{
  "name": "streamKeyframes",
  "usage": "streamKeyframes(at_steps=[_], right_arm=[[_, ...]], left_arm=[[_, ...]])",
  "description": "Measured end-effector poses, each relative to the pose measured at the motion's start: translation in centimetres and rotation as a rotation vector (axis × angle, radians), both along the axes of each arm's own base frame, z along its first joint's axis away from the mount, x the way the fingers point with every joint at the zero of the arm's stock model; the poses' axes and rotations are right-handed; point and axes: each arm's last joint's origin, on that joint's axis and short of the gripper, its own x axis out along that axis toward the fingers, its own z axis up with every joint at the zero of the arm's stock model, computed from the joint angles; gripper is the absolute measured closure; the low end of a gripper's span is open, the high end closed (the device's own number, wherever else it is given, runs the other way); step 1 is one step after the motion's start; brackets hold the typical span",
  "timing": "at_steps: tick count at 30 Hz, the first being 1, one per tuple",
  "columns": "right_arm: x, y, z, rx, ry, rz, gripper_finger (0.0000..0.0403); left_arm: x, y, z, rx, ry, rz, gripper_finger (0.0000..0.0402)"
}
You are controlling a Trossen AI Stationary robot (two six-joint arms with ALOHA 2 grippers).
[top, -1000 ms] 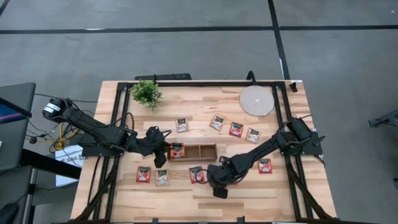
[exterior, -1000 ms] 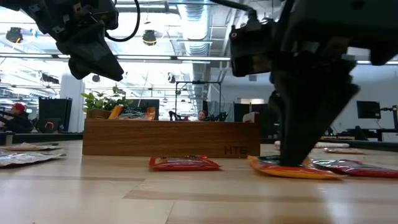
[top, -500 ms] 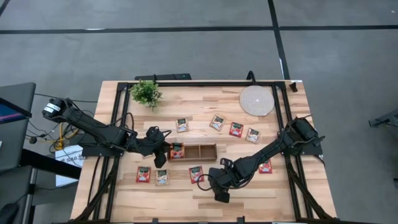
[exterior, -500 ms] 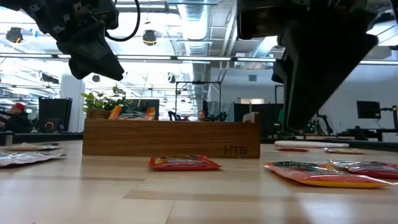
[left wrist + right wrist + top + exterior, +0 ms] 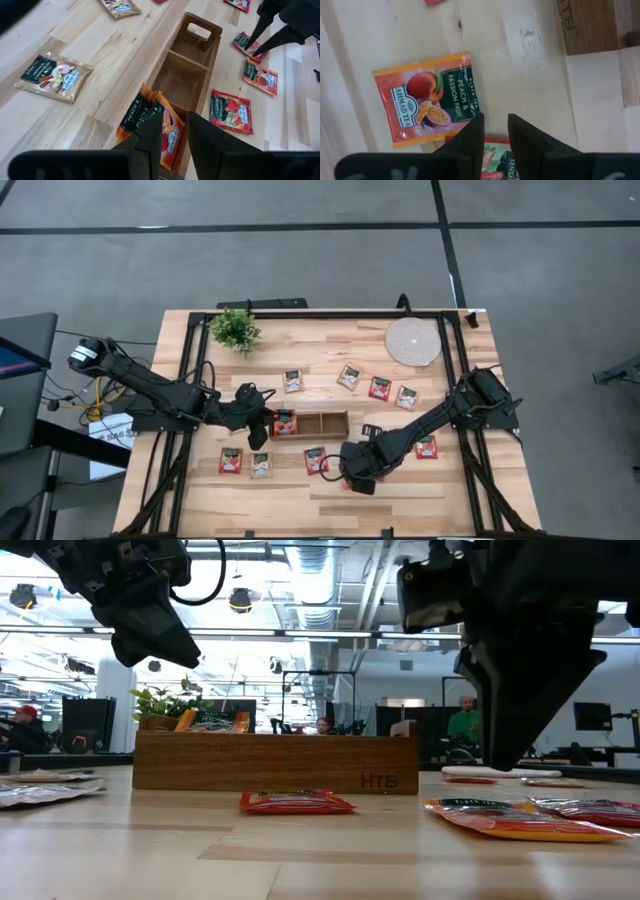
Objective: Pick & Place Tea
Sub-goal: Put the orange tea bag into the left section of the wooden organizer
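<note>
Peach and passion fruit tea sachet (image 5: 427,97) lies flat on the table (image 5: 330,498), just beside the right end effector (image 5: 494,132), fingers narrowly parted, empty. More sachets (image 5: 155,122) stand in the wooden tray's (image 5: 197,60) end compartment below the narrowly open left end effector (image 5: 175,137).

Your left gripper (image 5: 258,430) blocks the wooden tray's (image 5: 328,423) packed end compartment; the other two compartments lie open from above. Sachets (image 5: 316,460) and the right gripper (image 5: 358,482) crowd the near side.
</note>
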Motion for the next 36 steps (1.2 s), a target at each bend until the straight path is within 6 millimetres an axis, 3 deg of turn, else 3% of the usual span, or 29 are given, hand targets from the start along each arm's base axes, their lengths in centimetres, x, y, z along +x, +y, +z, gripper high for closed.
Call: streamKeyframes(at_steps=[6, 17, 36], right_arm=[[0.0, 0.0, -0.1, -0.014, -0.009, 0.001, 0.0324], [-0.7, -0.2, -2.5, 0.051, -0.02, 0.003, 0.0324], [-0.3, -0.7, -2.2, 0.087, -0.043, -0.005, 0.0276]], left_arm=[[0.0, 0.0, 0.0, 0.004, 0.001, -0.003, 0.0322], [0.0, 0.0, 0.0, 0.009, 0.002, -0.007, 0.0322], [0.0, 0.0, 0.0, 0.007, -0.003, -0.007, 0.0322]])
